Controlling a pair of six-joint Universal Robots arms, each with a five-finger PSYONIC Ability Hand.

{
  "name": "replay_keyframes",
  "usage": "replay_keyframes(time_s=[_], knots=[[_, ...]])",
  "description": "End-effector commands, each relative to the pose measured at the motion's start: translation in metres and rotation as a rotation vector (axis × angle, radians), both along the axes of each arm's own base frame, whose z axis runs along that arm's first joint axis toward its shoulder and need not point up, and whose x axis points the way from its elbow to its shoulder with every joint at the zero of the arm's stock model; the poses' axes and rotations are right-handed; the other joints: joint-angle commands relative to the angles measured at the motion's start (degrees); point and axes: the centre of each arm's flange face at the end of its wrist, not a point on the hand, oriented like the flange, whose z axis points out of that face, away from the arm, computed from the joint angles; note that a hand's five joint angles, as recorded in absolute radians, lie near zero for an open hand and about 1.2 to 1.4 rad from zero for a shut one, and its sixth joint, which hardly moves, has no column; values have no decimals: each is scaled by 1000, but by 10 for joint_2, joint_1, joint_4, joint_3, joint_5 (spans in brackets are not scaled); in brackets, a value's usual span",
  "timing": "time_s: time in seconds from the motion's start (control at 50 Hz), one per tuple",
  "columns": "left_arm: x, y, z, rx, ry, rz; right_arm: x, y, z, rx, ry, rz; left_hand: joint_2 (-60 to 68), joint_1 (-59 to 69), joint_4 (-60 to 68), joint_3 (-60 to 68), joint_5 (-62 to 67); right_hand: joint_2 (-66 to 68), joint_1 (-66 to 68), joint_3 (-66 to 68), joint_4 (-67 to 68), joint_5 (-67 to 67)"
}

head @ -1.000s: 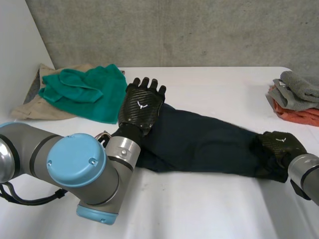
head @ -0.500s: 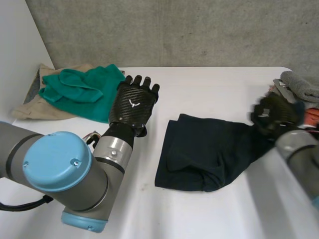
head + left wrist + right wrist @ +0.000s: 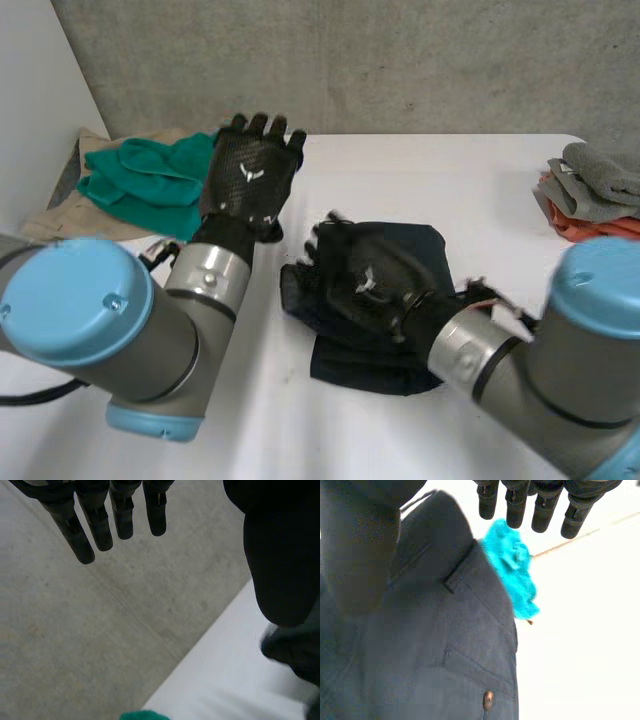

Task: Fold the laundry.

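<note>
In the middle of the table, the right hand (image 3: 365,280) hangs flat over the dark trousers (image 3: 425,248). Its fingers are straight and hold nothing, likely so it can pat the fold down. The left hand (image 3: 250,175), at ten o'clock from them, is up out of the way, fingers straight and empty. The trousers lie folded short and thick, with a button (image 3: 488,698) showing.

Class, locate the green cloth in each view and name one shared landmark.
Head view: green cloth far left on the white table, beside the left hand.
Left wrist view: a green sliver past the left hand's fingertips.
Right wrist view: cloth past the fingertips of the right hand, beside the dark trousers.
Shared landmark: the white table.
</note>
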Motion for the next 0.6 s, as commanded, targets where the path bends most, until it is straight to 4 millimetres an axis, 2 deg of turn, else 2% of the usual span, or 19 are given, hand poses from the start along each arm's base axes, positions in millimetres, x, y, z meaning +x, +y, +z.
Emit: replay_keyframes(time_s=[0.02,0.06,0.14,0.22,0.28,0.32,0.36,0.46,0.5,0.52,0.6], knots=[[-22,-15,26,-41,109,-46,-37,-25,51,350,-345,-226,-8,-13,-8,-12,1,-26,-34,-25,-25,-27],[-37,-14,26,-6,145,-105,-49,-34,58,420,-410,-280,-1,-6,-1,-5,8,-26,-34,-25,-25,-27],[-63,-10,17,111,146,-224,-90,-65,70,574,-559,-473,16,11,16,11,25,-26,-34,-25,-25,-27],[-80,-10,-6,270,116,-291,-105,-79,67,664,-601,-551,21,16,21,16,30,-26,-34,-25,-25,-27],[-89,-8,-29,368,71,-294,-103,-87,56,711,-583,-570,28,23,28,23,37,-26,-34,-25,-25,-27],[-91,-8,-40,403,45,-281,-101,-98,39,771,-556,-592,34,29,34,30,43,-26,-34,-25,-25,-27],[-87,-11,-53,439,13,-229,-100,-102,32,808,-539,-607,39,34,40,35,48,-26,-34,-25,-25,-27],[-74,-13,-67,445,-77,-95,-97,-115,5,944,-462,-665,38,33,38,33,47,-26,-34,-25,-25,-27],[-67,-9,-74,436,-139,-51,-92,-114,-2,965,-428,-660,34,29,34,30,43,-26,-34,-25,-25,-27],[-65,-7,-76,435,-159,-45,-82,-109,-6,968,-395,-644,34,29,34,30,43,-26,-34,-25,-25,-27],[-66,13,-85,445,-215,-63,-64,-97,-15,943,-337,-654,31,26,31,26,40,-26,-34,-25,-25,-27]])
